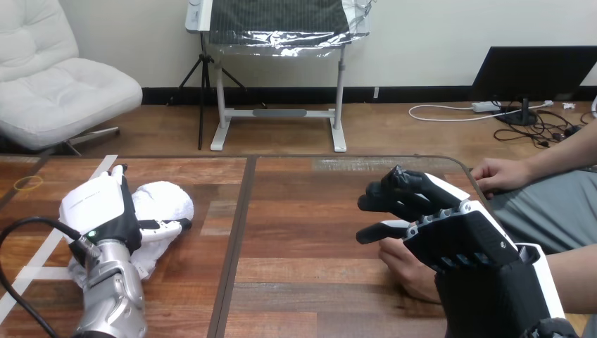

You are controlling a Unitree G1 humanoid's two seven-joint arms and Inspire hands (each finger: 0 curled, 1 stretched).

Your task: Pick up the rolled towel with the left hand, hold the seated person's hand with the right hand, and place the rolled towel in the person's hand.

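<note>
Left hand (105,211) lies on the rolled towel (169,201), fingers straight; right hand (457,239), fingers curled empty, over the person's nearer hand (405,271).

The table (303,211) is brown wood with plain grain and a soft sheen, its planks parted by a darker matt strip running from 12 to 6 o'clock. At 9 o'clock the rolled towel (169,201) is white cloth, soft, creased and matt, under the left hand (105,208), which has a smooth white plastic shell over matt black parts, and the left forearm (112,296) is silver metal with a dull shine. At 4 o'clock the right hand (450,232) is matt black plastic edged with smooth white shell.
</note>
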